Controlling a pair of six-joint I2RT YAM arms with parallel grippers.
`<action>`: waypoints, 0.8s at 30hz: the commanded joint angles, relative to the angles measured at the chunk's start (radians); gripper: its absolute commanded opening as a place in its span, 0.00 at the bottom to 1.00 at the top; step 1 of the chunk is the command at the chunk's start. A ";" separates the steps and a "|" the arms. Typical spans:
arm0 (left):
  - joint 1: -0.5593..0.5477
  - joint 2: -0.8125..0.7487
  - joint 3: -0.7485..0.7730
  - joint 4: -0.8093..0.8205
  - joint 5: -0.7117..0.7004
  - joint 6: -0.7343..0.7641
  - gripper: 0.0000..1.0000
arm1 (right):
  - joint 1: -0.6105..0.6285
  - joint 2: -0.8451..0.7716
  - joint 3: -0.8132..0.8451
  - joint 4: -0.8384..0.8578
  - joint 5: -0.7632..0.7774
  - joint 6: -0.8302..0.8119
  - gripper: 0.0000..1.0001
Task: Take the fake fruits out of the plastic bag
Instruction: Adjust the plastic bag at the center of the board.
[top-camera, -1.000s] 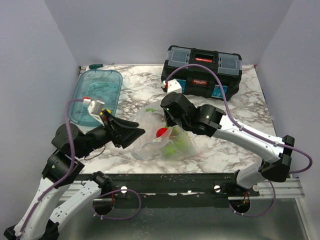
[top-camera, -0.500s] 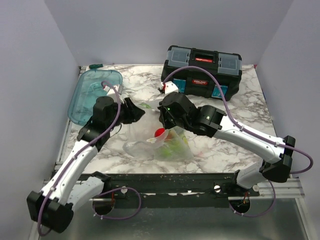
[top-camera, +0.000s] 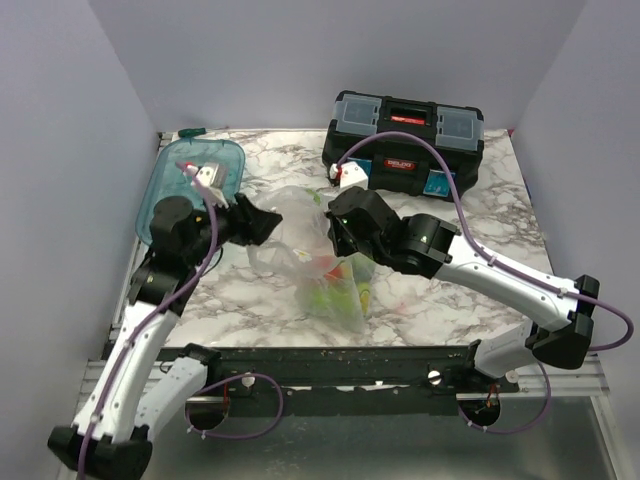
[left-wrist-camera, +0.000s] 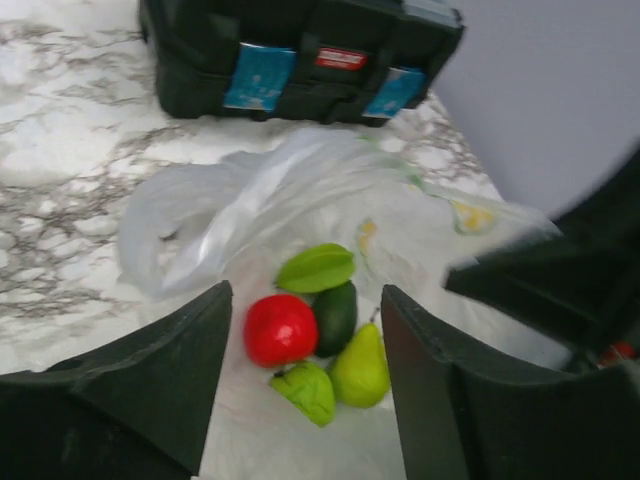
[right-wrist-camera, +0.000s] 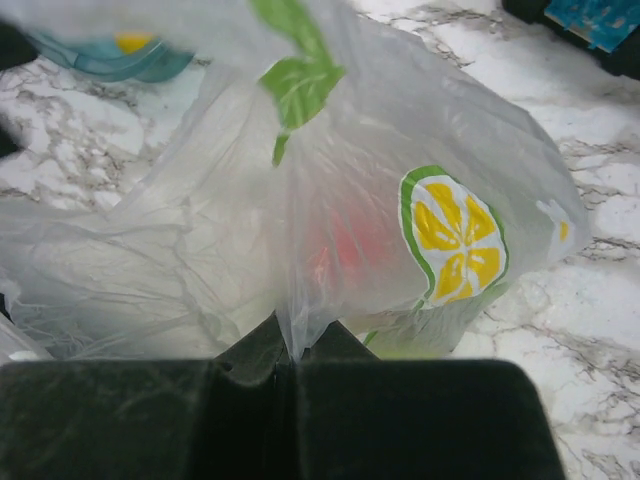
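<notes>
The plastic bag, thin, limp and slippery, is pinched by a fold in the closed right claw above the counter. The fake fruits, judged light, hard and glossy, are clustered inside, best taken across their middles by the wide-spread left claw.

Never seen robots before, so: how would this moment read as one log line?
right end effector: shut on plastic bag | left end effector: open, aimed at fake fruits | fake fruits: inside bag

Glossy fake fruits inside clear plastic bag
</notes>
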 joint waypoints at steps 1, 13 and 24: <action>-0.002 -0.206 -0.101 -0.079 0.211 -0.065 0.66 | -0.011 0.025 0.032 0.013 0.087 -0.029 0.01; -0.009 -0.476 -0.189 0.012 0.287 -0.264 0.76 | -0.037 0.049 0.054 0.066 -0.142 -0.171 0.01; -0.093 -0.325 -0.145 0.061 0.258 -0.186 0.49 | -0.035 0.035 0.020 0.091 -0.366 -0.271 0.01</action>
